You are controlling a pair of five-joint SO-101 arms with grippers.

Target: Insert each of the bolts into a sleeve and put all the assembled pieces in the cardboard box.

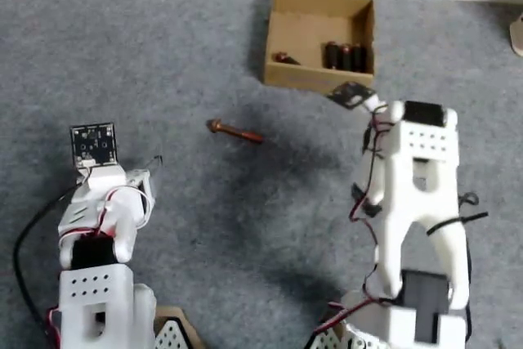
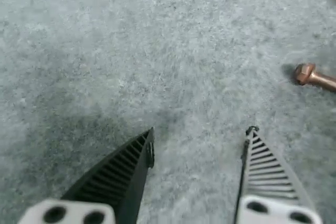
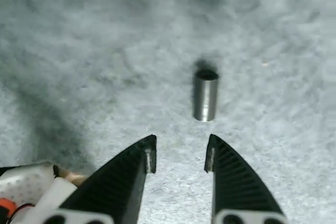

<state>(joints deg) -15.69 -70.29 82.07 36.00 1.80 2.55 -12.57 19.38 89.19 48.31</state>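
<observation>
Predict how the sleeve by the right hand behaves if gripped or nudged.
The sleeve looks like a smooth metal tube: probably rigid, somewhat slippery in the right hand. It seems to stand on end, tall and narrow, so a nudge would likely tip it. Once down it may roll, though the fuzzy grey mat should slow it.

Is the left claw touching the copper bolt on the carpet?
Apart. In the left wrist view the left claw is open, and bare carpet shows between its fingertips and the bolt, which lies farther off.
</observation>
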